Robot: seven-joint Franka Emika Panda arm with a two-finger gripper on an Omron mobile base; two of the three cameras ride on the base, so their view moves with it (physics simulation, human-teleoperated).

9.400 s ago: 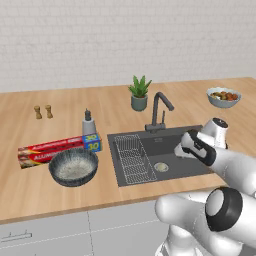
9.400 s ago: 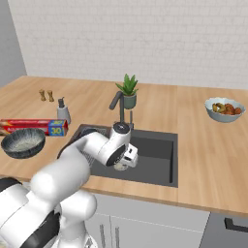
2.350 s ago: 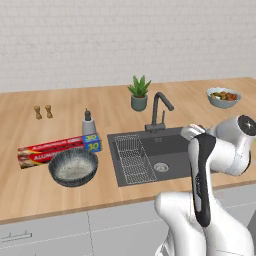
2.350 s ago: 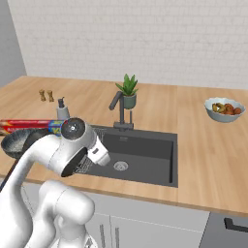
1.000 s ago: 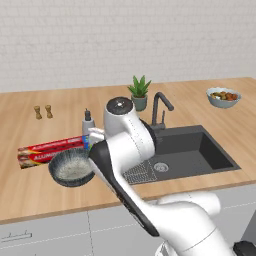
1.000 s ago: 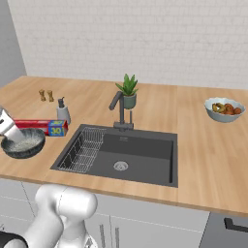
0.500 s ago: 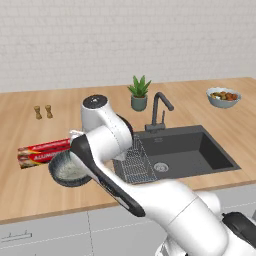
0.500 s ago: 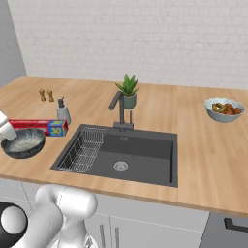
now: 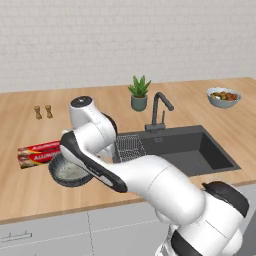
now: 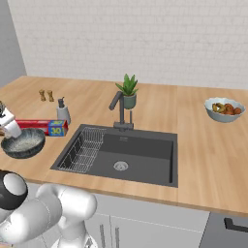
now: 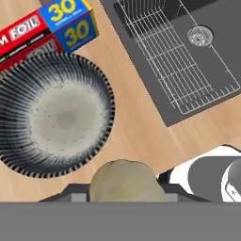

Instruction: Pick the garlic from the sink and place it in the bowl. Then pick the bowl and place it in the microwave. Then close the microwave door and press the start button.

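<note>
Now garlic beside bowl

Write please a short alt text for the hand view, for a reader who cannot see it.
A pale garlic sits at the bottom edge, carried near the ribbed bowl, which is empty on the wooden counter. A red and blue foil box lies behind the bowl, and the sink holds a wire rack.
</note>
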